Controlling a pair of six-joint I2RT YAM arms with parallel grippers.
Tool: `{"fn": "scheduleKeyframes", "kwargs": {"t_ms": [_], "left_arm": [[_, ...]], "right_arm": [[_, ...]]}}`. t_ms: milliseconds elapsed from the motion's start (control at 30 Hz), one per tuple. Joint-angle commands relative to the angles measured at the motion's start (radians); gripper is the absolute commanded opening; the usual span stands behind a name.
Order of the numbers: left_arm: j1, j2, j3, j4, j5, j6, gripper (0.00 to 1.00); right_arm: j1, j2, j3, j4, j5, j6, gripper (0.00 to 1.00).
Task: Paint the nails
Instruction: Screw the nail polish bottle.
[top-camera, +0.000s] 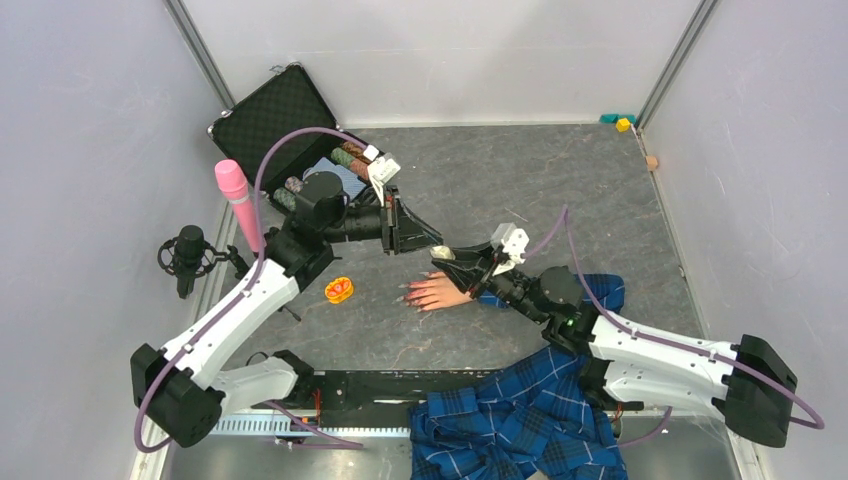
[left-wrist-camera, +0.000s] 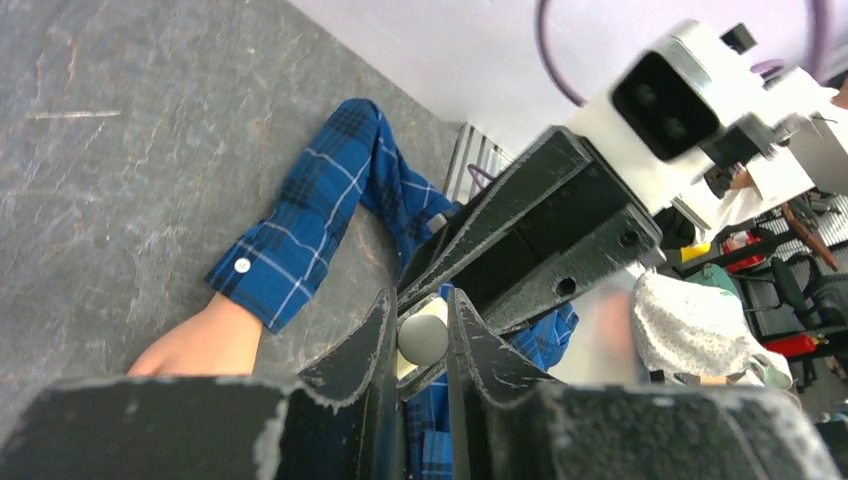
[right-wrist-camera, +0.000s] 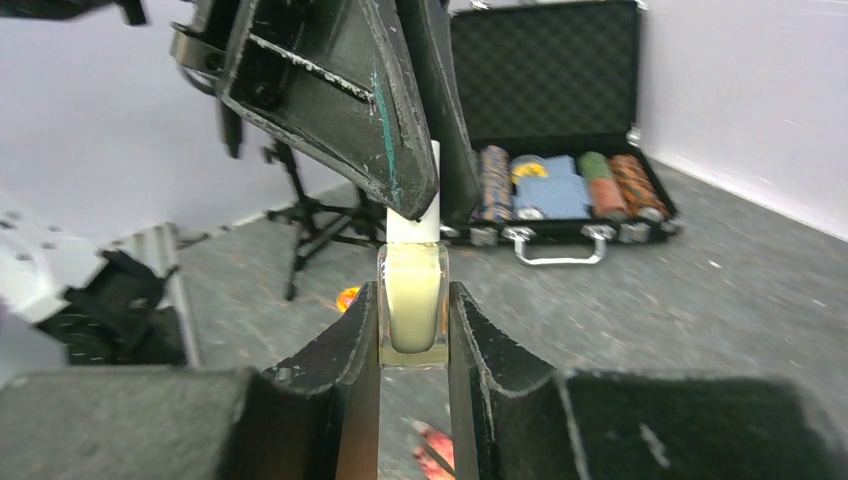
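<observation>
The flesh-coloured mannequin hand (top-camera: 440, 291) lies on the grey table, fingers pointing left, with a blue plaid sleeve (left-wrist-camera: 300, 235). Its fingers show as a blurred red patch (right-wrist-camera: 437, 447) below the right jaws. Just above the hand, my right gripper (right-wrist-camera: 413, 322) is shut on a small clear bottle (right-wrist-camera: 412, 300) of pale liquid. My left gripper (left-wrist-camera: 424, 338) comes in from the left and is shut on the bottle's white cap (left-wrist-camera: 424, 338), seen end-on. In the top view the left gripper (top-camera: 437, 246) and the right gripper (top-camera: 452, 260) meet tip to tip.
An open black case (top-camera: 285, 125) with poker chips stands at the back left. A pink cylinder (top-camera: 237, 200) and a black microphone on a stand (top-camera: 188, 255) are at the left edge. A small orange object (top-camera: 339, 290) lies left of the hand. Plaid cloth (top-camera: 520, 420) hangs over the near edge.
</observation>
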Motion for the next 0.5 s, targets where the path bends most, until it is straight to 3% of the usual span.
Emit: {"fn": "scheduleKeyframes", "kwargs": {"t_ms": [0,467], "left_arm": [[-0.050,-0.076,0.017,0.077,0.216,0.032,0.02],[-0.132,-0.165,-0.017,0.148,0.307,0.064,0.02]], "right_arm": [[-0.075,-0.004,-0.014,0.152,-0.276,0.156,0.00],[-0.137,0.057,-0.027,0.417,-0.575,0.406,0.00]]}}
